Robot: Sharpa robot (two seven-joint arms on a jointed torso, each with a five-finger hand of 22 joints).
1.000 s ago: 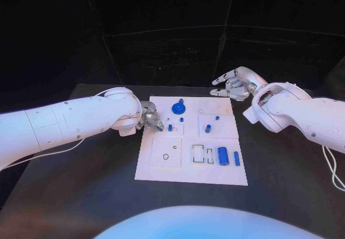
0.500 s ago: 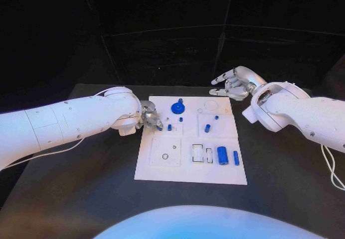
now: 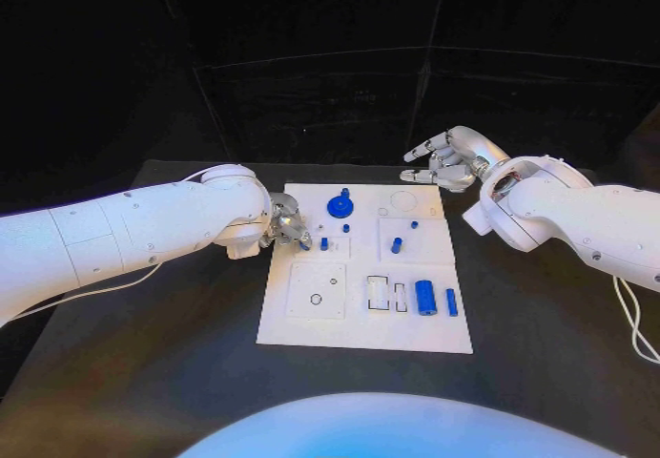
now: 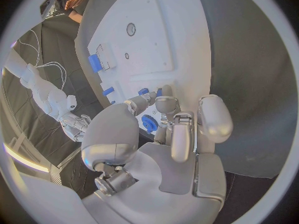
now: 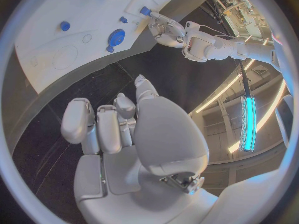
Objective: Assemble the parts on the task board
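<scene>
Left hand [image 3: 286,227] at the board's left edge, fingers curled together over the upper-left part of the board [image 3: 310,329]; fingertips [image 4: 145,97] close on a small blue peg [image 3: 305,243] there, apparently pinching it, though the contact itself stays partly hidden behind the fingers. Just beside it, a second short blue peg [image 3: 324,243] upright on the board. Right hand [image 3: 447,160] off the board, above the dark counter [image 3: 165,372] near the board's far right corner, fingers [image 5: 79,119] loosely spread and bent, holding nothing and touching nothing.

No readable writing, brand or label anywhere on the board or parts; only thin outlines of recesses on the white plate.

Blue round knob [image 3: 340,206] standing near the board's far edge, a tiny blue stud [image 3: 345,229] just below it. Toward the right, a small blue peg [image 3: 414,225] and another blue peg [image 3: 396,245] slightly nearer the robot. Lower right, a thick blue cylinder [image 3: 426,299] lying flat, a thinner blue rod [image 3: 451,302] lying parallel just beside it, both next to two outlined rectangular slots [image 3: 386,295]. Lower-left panel with a small round hole [image 3: 317,300].
</scene>
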